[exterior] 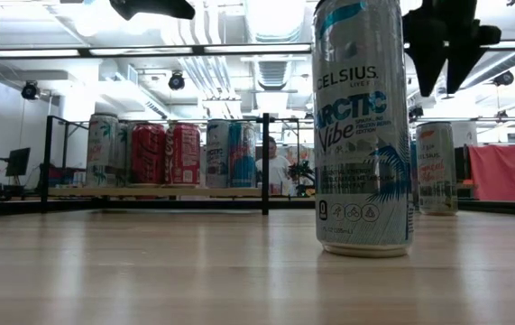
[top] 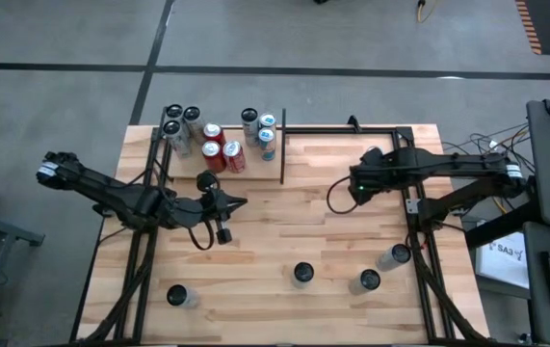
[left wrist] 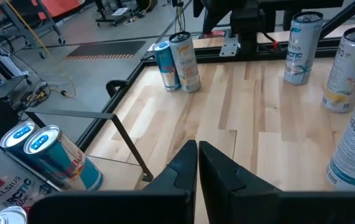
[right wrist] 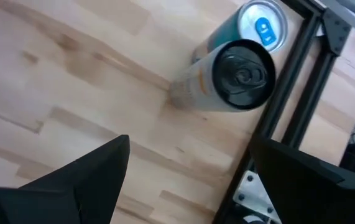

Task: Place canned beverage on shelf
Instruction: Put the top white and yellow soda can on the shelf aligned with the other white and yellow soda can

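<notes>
1. In the high view the shelf [top: 255, 172], a pale plywood panel with black upright rods, lies in the upper centre-left of the frame and already carries several cans: silver ones at its upper left corner, red ones [top: 222, 152] in the middle, blue-and-white ones toward its right edge.
2. Four cans stand loose on the table [top: 294, 231] along the lower part of the frame: one at lower left [top: 177, 295], one at lower centre [top: 302, 274], and two at lower right [top: 369, 280] [top: 397, 254].
3. The left gripper [top: 224, 204] hangs just below the shelf's lower edge, its fingers [left wrist: 183, 168] pressed together and grasping nothing.
4. The right gripper [top: 359, 183] hovers at centre-right of the frame, well apart from the shelf, its fingers [right wrist: 96, 168] spread wide and empty; its wrist view looks down on a pair of upright cans [right wrist: 227, 74] beside the black frame rail.
5. Judged from this, the step in hand is the reach for another can: no can is being carried, and the right arm is the one ready to grasp.
6. The next move calls for lowering the spread fingers around one loose can, probably one of the pair beneath the right gripper, squarely enough not to tip it or knock its neighbour, then clamping and lifting it toward free plywood on the shelf.
</notes>
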Controlling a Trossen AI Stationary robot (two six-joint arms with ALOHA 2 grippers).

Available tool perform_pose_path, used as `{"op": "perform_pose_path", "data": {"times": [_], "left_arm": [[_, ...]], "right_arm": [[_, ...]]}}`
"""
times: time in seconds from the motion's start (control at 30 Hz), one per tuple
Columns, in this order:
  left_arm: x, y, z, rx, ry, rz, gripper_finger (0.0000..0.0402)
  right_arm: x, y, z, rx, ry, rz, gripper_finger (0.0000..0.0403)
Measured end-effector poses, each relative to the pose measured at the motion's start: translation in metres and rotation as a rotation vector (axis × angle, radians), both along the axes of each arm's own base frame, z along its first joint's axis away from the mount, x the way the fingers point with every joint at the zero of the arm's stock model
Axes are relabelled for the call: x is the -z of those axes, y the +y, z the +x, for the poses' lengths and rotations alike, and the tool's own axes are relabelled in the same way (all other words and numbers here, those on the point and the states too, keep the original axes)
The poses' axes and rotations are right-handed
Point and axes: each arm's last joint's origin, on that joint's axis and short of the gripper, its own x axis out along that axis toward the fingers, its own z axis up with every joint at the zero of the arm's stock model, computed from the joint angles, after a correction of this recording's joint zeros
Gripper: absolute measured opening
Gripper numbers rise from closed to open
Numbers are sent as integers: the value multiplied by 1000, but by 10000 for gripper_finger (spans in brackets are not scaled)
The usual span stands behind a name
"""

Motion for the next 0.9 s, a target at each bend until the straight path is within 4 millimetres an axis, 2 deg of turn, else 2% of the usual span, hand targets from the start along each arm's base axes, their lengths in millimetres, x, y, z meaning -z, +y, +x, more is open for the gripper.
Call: {"op": "perform_pose_path", "data": {"times": [0.23, 0.57, 0.9], "left_arm": [[0, 0, 0, 0, 0, 0, 0], [0, 0, 0, 0, 0, 0, 0], [0, 0, 0, 8, 8, 19, 0]], "right_arm": [[5, -16, 0, 38, 49, -74, 325], [8, -46, -2, 59, 58, -87, 325], [28, -56, -5, 75, 103, -61, 325]]}}
